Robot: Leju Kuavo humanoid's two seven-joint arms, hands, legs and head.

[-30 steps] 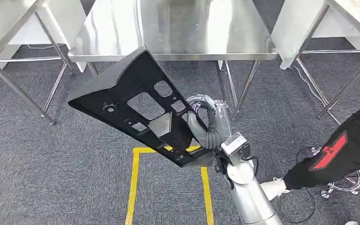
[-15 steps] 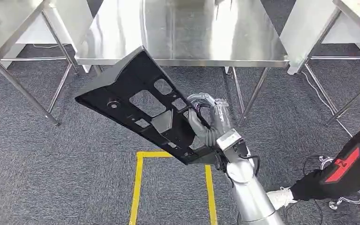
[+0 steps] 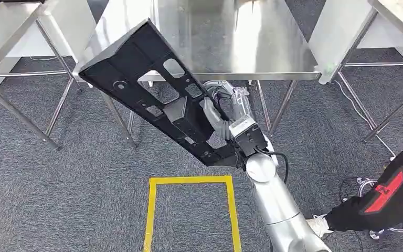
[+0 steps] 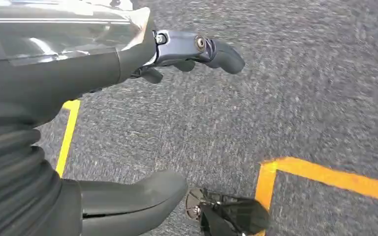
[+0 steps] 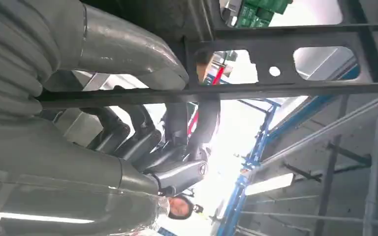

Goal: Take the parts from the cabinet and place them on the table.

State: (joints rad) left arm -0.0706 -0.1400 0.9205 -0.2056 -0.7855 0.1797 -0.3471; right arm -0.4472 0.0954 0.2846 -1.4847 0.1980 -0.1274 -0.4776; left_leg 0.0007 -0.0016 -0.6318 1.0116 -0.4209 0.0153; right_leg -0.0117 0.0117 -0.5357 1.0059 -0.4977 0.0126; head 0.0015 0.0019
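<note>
In the head view my right hand [image 3: 225, 118] grips a long black plastic panel [image 3: 152, 89] with several cut-out openings, near its lower end. The panel slants up to the left, and its upper end overlaps the front edge of the steel table [image 3: 252, 47]. The right wrist view shows the panel [image 5: 285, 88] from below, with my right hand's thumb [image 5: 123, 49] pressed on its rib and the dark fingers wrapped behind. My left hand [image 4: 78, 73] hangs over the grey carpet, thumb and fingers apart, holding nothing.
More steel tables stand at the left [image 3: 0, 31] and right [image 3: 399, 16]; the middle table's legs [image 3: 278, 105] are just beyond my right hand. A yellow tape square [image 3: 189, 181] marks the carpet. A person's leg [image 3: 388, 194] in black trousers is at the lower right.
My right arm has lifted the panel up and forward; its upper end now overlaps the table's edge. The person's leg has drawn back toward the right.
</note>
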